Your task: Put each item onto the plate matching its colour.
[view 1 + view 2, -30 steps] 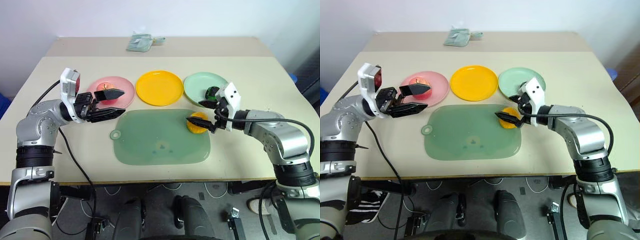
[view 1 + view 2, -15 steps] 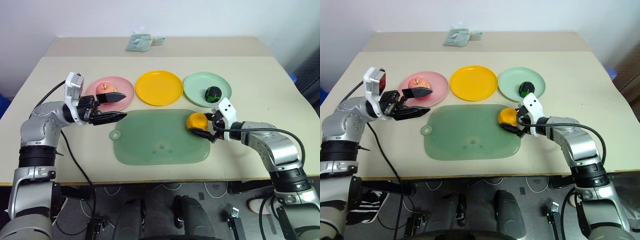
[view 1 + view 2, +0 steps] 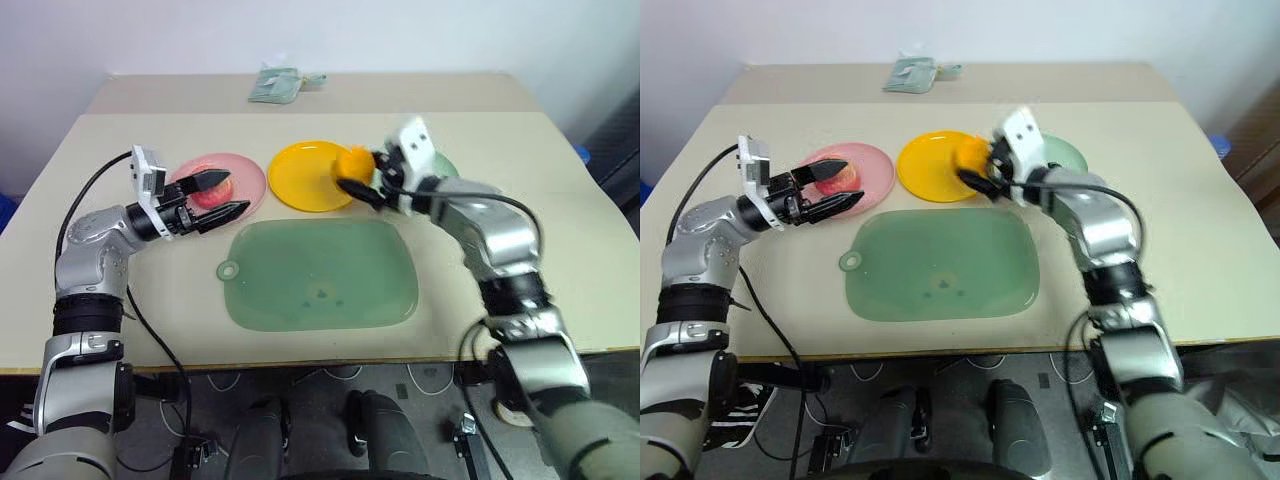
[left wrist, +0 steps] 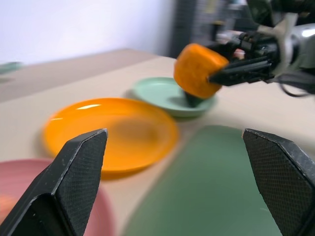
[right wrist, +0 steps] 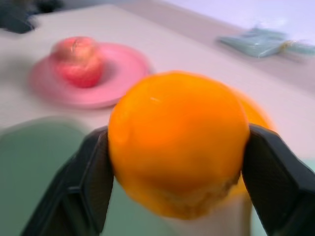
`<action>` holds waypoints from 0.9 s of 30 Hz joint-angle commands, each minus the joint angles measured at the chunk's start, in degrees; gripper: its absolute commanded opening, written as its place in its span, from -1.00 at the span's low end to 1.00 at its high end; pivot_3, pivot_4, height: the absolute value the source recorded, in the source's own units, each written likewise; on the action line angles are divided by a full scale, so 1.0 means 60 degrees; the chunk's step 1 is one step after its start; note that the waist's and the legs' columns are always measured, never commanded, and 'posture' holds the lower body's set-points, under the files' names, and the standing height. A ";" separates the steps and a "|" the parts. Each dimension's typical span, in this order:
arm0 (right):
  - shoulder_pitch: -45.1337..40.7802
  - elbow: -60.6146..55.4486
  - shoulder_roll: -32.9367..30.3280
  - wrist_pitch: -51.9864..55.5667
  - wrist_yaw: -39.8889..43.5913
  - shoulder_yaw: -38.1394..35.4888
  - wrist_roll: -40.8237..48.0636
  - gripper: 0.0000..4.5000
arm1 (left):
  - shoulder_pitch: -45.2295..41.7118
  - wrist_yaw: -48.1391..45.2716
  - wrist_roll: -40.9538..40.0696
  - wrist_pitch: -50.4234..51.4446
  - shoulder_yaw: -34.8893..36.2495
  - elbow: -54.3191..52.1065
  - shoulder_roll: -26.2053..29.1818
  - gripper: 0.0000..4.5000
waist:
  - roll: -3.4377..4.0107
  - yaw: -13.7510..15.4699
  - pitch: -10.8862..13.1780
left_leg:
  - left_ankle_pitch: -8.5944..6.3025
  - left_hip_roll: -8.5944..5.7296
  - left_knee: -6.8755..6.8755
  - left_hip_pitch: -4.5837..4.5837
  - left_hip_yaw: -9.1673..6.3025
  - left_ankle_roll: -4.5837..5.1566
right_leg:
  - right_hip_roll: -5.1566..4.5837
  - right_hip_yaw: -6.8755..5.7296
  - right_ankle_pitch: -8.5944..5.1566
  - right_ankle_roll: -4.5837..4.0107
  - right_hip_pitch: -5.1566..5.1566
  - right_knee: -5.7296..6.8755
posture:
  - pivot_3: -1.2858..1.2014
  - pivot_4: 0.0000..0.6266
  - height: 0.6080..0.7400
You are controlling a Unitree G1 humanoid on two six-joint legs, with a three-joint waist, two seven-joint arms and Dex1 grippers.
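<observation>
Fingers (image 5: 91, 182) of the right gripper (image 3: 362, 183) are squeezed on the orange (image 3: 354, 162), one on each side, and hold it up in the air over the near right edge of the yellow plate (image 3: 305, 176). The left gripper (image 3: 216, 196) has its fingers spread wide with nothing in them, by the pink plate (image 3: 243, 178), where the apple (image 3: 211, 192) sits.

To do this step well, I think the orange should go a bit more over the middle of the yellow plate, come down low, and only then be let go. It is round, so a drop from high up could make it roll off onto the worktop (image 3: 500, 140).

Count: three plates, pink, yellow and mint green plate (image 4: 160, 91). Two fruits are plain to see. One big green mat (image 3: 320, 275).
</observation>
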 commanded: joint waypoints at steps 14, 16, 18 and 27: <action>-0.2148 0.6267 0.1370 -0.4201 -0.0482 -0.0668 -0.0890 0.99 | 0.1170 0.0510 -0.0456 0.0237 0.0426 -0.1971 -0.0035 1.00 | 0.0007 -0.0042 0.0004 | 0.0002 -0.0002 -0.0005 0.0000 0.0007 -0.0003 | -0.0016 -0.0001 0.0001 0.0002 -0.0001 0.0006 | 0.03 -0.52 1.00; -0.2033 0.5570 0.1308 -0.3953 0.0099 -0.1041 -0.0366 0.99 | 0.1216 0.0361 -0.0643 0.0310 0.0442 -0.2166 -0.0111 1.00 | 0.0007 -0.0054 0.0005 | 0.0004 0.0000 -0.0004 0.0002 0.0006 -0.0007 | -0.0013 0.0000 0.0001 0.0002 0.0000 0.0009 | 0.03 -0.52 1.00; -0.1525 0.4201 0.1134 -0.3777 0.0835 -0.1060 -0.0073 0.99 | 0.1308 0.0081 -0.0833 0.0427 0.0406 -0.2389 -0.0071 1.00 | 0.0011 -0.0047 0.0007 | 0.0004 0.0004 -0.0006 0.0001 0.0004 -0.0008 | -0.0012 0.0000 0.0001 0.0001 -0.0001 0.0007 | 0.03 -0.52 1.00; 0.3804 -0.4530 -0.1957 -0.0965 0.3936 -0.1424 0.2641 0.99 | 0.1621 -0.1193 -0.2221 0.2025 0.0445 -0.3427 0.0383 1.00 | 0.0005 0.0147 0.0003 | -0.0009 -0.0009 -0.0003 -0.0009 -0.0010 0.0010 | -0.0039 -0.0012 -0.0004 0.0010 0.0020 -0.0024 | 0.03 -0.52 1.00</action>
